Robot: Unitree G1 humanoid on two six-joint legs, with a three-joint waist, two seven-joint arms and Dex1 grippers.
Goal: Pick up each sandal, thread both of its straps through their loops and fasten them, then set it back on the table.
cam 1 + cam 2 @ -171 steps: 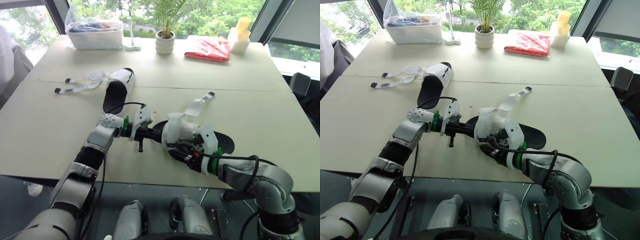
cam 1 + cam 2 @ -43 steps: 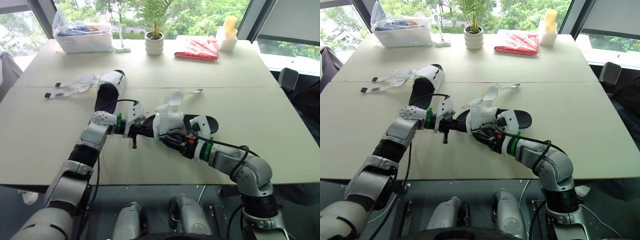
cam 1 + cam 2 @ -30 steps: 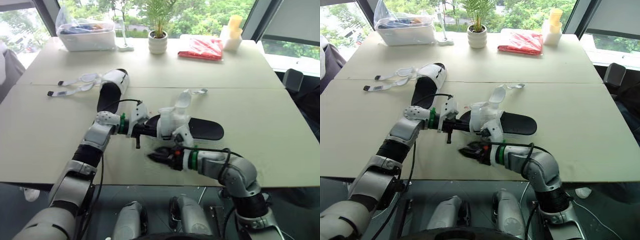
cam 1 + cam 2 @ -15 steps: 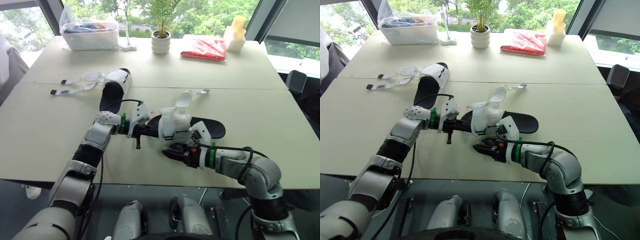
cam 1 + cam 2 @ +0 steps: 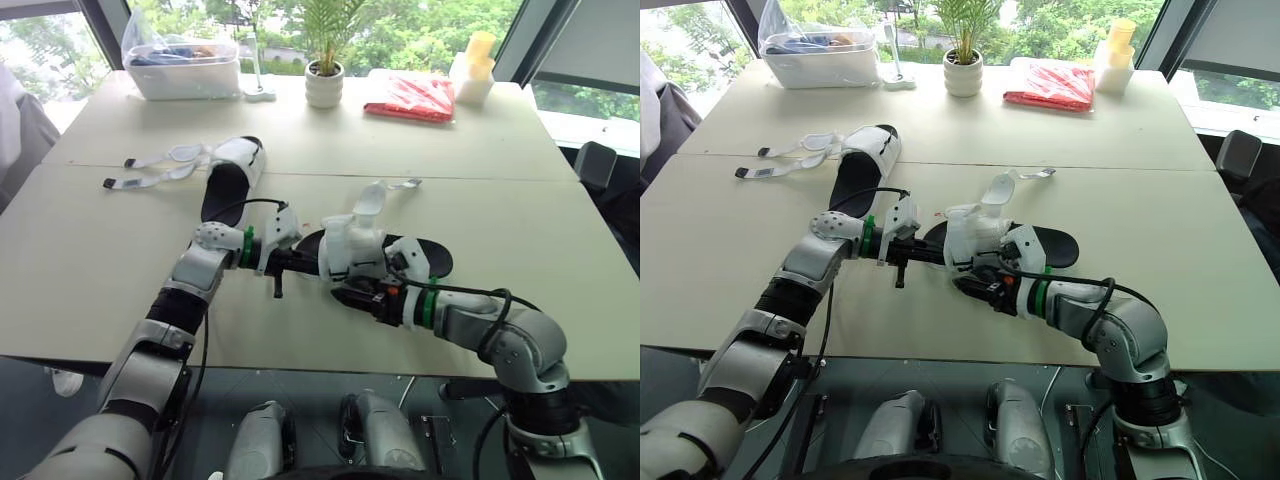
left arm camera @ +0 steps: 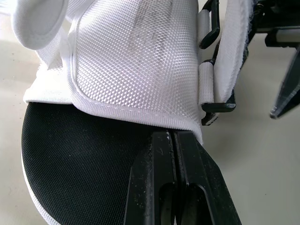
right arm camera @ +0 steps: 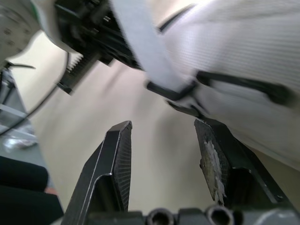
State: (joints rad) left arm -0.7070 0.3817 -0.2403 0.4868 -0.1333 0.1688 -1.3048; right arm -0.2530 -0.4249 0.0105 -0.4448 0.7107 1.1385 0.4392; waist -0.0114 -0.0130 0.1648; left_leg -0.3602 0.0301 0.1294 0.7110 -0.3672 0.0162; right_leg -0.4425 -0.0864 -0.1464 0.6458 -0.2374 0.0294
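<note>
The near sandal [image 5: 420, 256], black-soled with white straps, lies at the table's middle. My left gripper [image 5: 303, 262] is shut on the edge of its sole at the toe end, seen close in the left wrist view [image 6: 171, 140] beneath the white mesh strap [image 6: 136, 56]. A loose strap [image 5: 372, 197] stands up from the sandal. My right gripper [image 7: 163, 129] is open just beside the strap's black loops [image 7: 173, 91], holding nothing. The far sandal [image 5: 228, 180] lies flat, its straps [image 5: 150, 170] spread out unfastened.
Along the table's far edge stand a plastic bin [image 5: 185, 72], a potted plant [image 5: 324, 85], a red packet [image 5: 413, 97] and a pale container [image 5: 474, 75]. A person's sleeve [image 5: 15, 120] shows at the left and a chair [image 5: 600, 160] at the right.
My right gripper has moved a little closer to the near sandal's looped side. The left gripper has kept its hold on the sole.
</note>
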